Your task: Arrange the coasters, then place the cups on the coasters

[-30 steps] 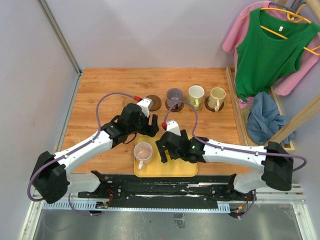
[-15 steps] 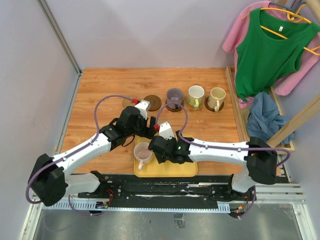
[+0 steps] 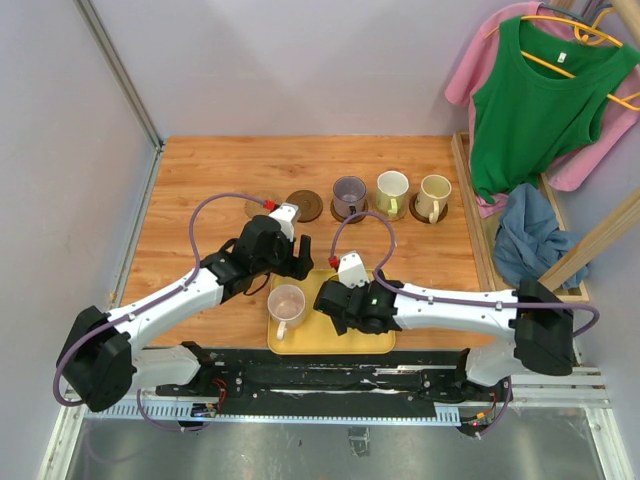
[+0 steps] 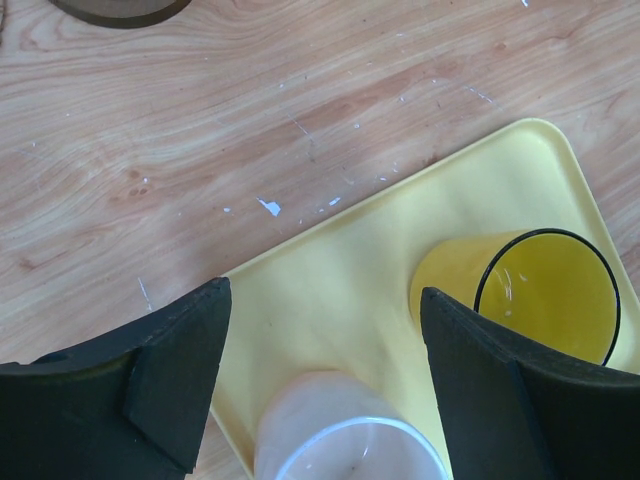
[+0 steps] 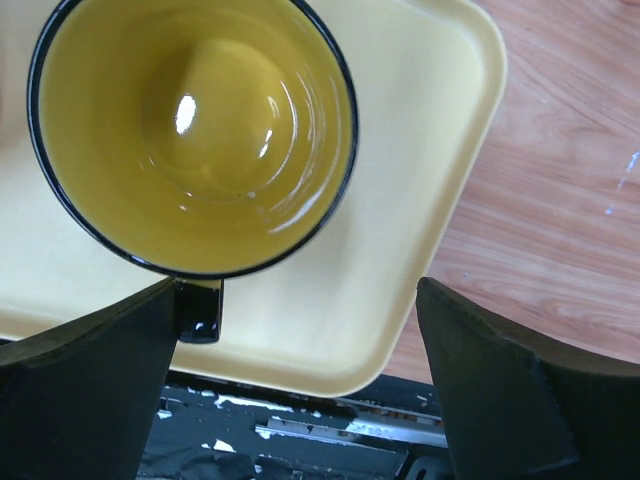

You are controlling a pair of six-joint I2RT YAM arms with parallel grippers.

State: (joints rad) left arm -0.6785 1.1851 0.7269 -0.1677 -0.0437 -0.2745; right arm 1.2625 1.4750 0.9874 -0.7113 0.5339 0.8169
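On the yellow tray (image 3: 375, 338) stands the pink cup (image 3: 287, 303); the yellow cup (image 5: 190, 120) beside it is hidden under my right arm in the top view. My left gripper (image 3: 292, 258) hangs open over the tray's far left corner, above the pink cup (image 4: 345, 430) and left of the yellow cup (image 4: 530, 290). My right gripper (image 3: 345, 315) is open over the tray, nothing between its fingers, the yellow cup's black handle (image 5: 198, 310) by its left finger. At the back, the grey-purple cup (image 3: 349, 195), pale green-white cup (image 3: 392, 190) and cream cup (image 3: 434, 195) stand on coasters. A dark coaster (image 3: 305, 205) and a tan coaster (image 3: 257, 206) lie bare.
A wooden rack (image 3: 470, 215) with hanging clothes and a blue cloth (image 3: 530, 235) borders the table on the right. The arms' black base rail (image 3: 330, 375) runs just below the tray's near edge. A grey wall stands on the left.
My right gripper swung left across the tray, then came back right and nearer the front edge. The left gripper has hardly moved. Both stay open.
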